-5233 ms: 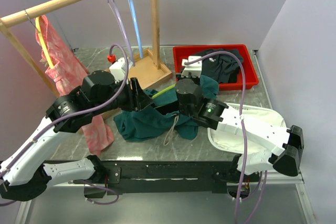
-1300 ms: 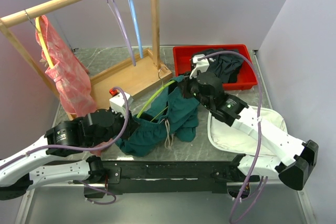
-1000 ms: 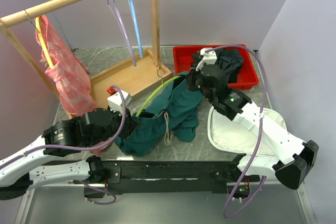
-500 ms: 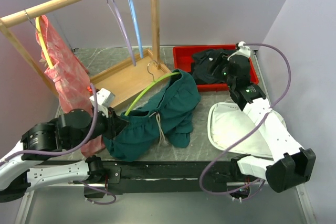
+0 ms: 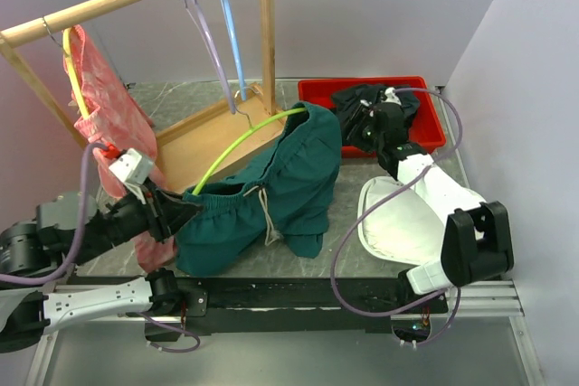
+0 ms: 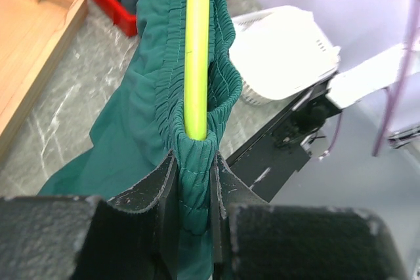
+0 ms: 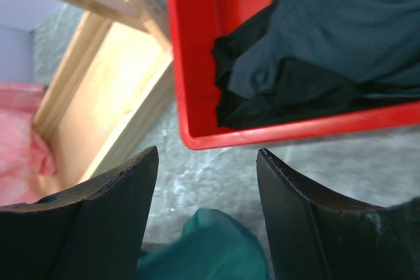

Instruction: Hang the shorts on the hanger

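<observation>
Left gripper (image 6: 195, 168): pressed together on a gathered fold of the shorts' (image 6: 157, 83) waistband, with the end of the hanger (image 6: 197, 44) tucked inside that fold; it sits at the lower left of the overhead view.
Right gripper (image 7: 209, 155): spread and holding nothing, above the near corner of the red bin (image 7: 180, 96), right of centre in the overhead view.
Risk at the pinch: one arm alone carries cloth and plastic together. If the thin bar slips inside the elastic, the hanger probably drops out and the shorts sag to the surface.
Risk along the bar: the bar climbs from lower left toward upper centre, so the far part of the waistband could slide down it and bunch at the fingers.
Risk from the free arm: it has no hold on the far side, so any tug on that end is unopposed.
Risk of snagging: the whitish drawstring (image 5: 267, 219) dangles low and could catch on the surface.
Shorts versus left gripper: clamped at its tips, then spreading up and to the right, the legs hanging down to the surface at lower centre.
Shorts versus right gripper: just beside and below it, apart; only a teal edge shows at the bottom of its wrist view.
Hanger: inside the waistband, running from the left gripper to upper centre.
</observation>
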Robot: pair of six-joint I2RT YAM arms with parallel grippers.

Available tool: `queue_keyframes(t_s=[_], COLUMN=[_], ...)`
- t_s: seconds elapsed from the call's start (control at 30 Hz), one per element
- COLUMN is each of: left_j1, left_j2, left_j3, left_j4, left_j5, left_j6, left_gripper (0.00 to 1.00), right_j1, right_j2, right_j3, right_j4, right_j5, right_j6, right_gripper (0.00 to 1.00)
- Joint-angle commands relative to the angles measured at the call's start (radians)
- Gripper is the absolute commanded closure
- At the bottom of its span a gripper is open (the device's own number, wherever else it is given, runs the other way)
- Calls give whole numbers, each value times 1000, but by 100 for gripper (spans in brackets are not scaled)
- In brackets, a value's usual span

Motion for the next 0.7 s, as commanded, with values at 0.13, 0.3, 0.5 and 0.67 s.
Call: queue_keyframes(t_s=[0.13, 0.3, 0.5, 0.67], left_j1=[-3, -5, 23, 71], left_j2=[-38, -68, -147, -180], left_j3=[105, 102, 76, 82], left_j4=[145, 128, 151, 151], left_j5=[20, 3, 18, 35], left_j6=[28, 3, -8, -2], left_gripper=[99, 99, 99, 99], right_j1=[49, 200, 307, 384], right_j2=[80, 27, -79, -148], right_j3=[-76, -162, -255, -228], right_j4=[264, 401, 516, 490], right_j5=[-210, -244, -267, -263], right_j6=[67, 78, 116, 139], right_gripper=[35, 37, 38, 39])
